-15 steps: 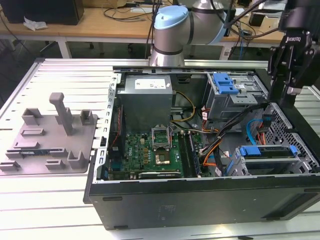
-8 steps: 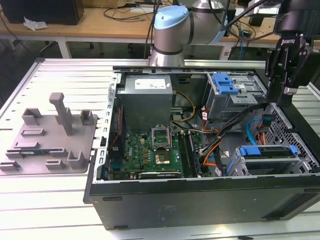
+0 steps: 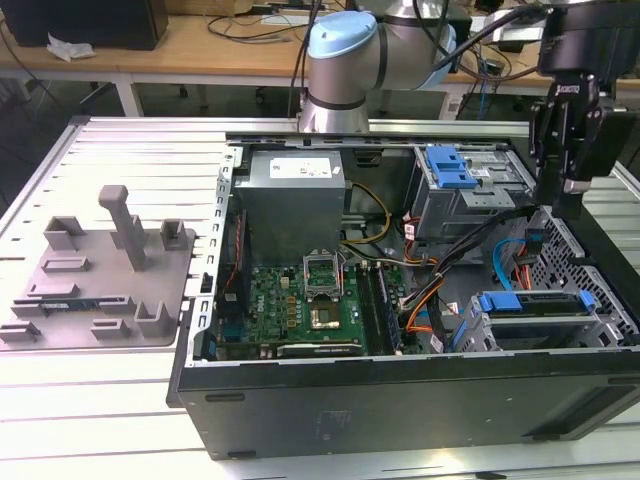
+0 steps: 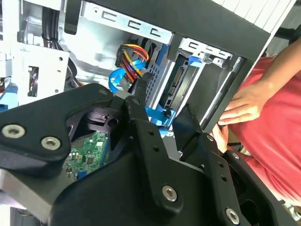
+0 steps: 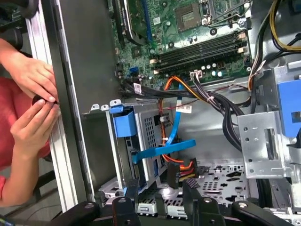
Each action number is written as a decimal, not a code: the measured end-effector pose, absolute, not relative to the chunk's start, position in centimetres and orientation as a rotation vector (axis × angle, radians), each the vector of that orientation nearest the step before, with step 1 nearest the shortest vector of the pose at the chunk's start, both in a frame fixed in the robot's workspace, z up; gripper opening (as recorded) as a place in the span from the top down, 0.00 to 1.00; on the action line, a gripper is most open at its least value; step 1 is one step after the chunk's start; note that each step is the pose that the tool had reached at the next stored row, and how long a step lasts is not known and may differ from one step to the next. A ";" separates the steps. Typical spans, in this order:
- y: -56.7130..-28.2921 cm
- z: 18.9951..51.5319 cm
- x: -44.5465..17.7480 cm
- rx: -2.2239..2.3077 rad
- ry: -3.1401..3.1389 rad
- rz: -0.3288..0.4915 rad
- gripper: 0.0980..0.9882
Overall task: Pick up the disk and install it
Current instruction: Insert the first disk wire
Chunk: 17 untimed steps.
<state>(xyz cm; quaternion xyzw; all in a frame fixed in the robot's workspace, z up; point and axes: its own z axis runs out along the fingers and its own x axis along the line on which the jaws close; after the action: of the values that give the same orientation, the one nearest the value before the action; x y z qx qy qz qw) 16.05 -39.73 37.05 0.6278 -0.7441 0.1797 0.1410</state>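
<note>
Okay, your black pincer hangs released, empty, above the grey metal drive cage; blue-framed silver disk sits slotted inside, beneath it.

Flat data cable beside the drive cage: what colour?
The flat cable is bright blue, clearest in the first wrist view.

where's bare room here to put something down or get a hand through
Free: the white slatted table behind the grey moulded fixture plate and in front of the black computer case. Inside the case, the perforated metal floor beside the grey drive cage is also free. Crowded: the orange, blue and black cables beside the green motherboard.
</note>
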 end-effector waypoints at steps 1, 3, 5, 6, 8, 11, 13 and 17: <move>-39.7 37.0 16.0 1.810 -2.150 0.519 0.55; -39.6 36.6 15.7 1.801 -2.152 0.523 0.55; -39.4 36.5 15.7 1.796 -2.148 0.532 0.55; -39.3 36.4 15.7 1.792 -2.143 0.540 0.55; -39.1 36.3 15.7 1.781 -2.131 0.561 0.55; -38.4 35.9 15.7 1.771 -2.119 0.579 0.55; -38.2 35.7 15.7 1.769 -2.116 0.584 0.56; -38.1 33.6 16.0 1.763 -2.110 0.596 0.71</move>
<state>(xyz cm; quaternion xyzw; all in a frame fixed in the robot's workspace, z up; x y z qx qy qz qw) 16.04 -38.08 33.62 0.6183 -0.7399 0.2089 0.1632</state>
